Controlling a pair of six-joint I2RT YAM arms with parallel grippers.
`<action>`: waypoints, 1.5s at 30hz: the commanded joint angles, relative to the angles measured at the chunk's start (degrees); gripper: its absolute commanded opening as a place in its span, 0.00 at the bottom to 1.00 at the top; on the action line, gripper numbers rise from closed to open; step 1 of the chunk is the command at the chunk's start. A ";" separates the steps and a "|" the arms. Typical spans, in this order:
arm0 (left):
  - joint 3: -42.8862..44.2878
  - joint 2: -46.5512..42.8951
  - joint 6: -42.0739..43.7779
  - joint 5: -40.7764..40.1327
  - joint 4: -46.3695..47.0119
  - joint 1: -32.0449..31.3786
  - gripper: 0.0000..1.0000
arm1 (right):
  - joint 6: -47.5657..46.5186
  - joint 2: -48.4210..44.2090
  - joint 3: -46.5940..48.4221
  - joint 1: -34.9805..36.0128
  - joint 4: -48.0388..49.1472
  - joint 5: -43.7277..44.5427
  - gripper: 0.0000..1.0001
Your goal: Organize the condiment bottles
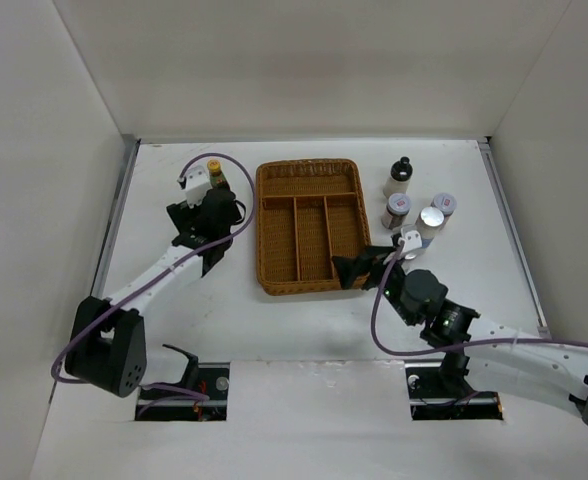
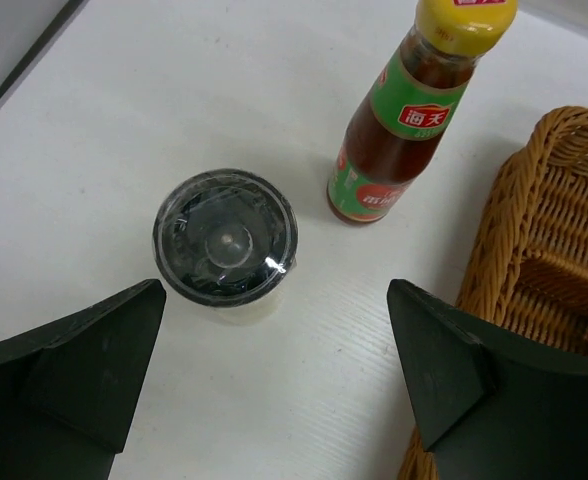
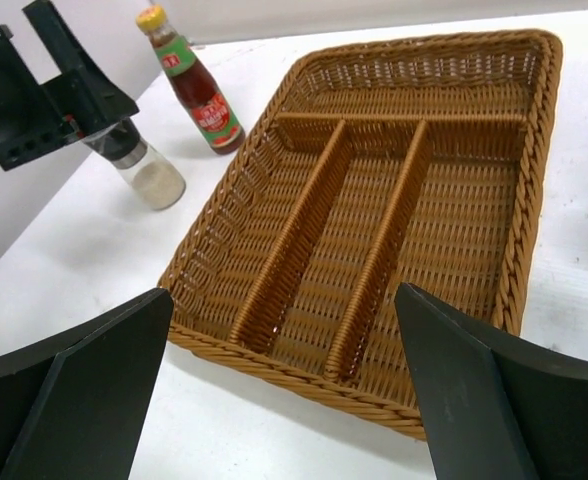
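A yellow-capped, red-labelled sauce bottle stands left of the wicker tray. A dark-lidded jar of white powder stands next to it. My left gripper is open and empty, hovering just short of the jar; in the top view the left gripper hides it. The bottle and jar also show in the right wrist view. My right gripper is open and empty at the tray's near right corner. A black-capped cream bottle and four silver-lidded shakers stand right of the tray.
The brown wicker tray has one cross compartment at the back and three long ones, all bare. White walls enclose the table on the left, back and right. The left arm shows at the top left of the right wrist view.
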 commanded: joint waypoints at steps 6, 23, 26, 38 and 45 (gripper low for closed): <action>4.74 5.04 -1.98 0.10 -1.02 3.27 0.94 | 2.29 3.90 2.14 -0.20 2.27 -4.52 1.00; 8.34 11.63 -0.75 0.18 3.20 7.94 0.65 | 2.38 4.61 1.87 -1.25 2.45 -4.43 1.00; 7.56 10.76 -0.58 0.36 3.20 7.58 0.47 | 2.38 4.87 1.96 -1.34 2.36 -4.26 1.00; 14.73 -4.21 4.60 -5.01 -1.20 -12.53 0.36 | 2.82 4.26 1.61 -1.95 2.45 -3.82 1.00; 32.65 15.55 10.05 1.66 9.09 -12.64 0.36 | 3.08 4.08 1.17 -2.66 2.36 -3.82 1.00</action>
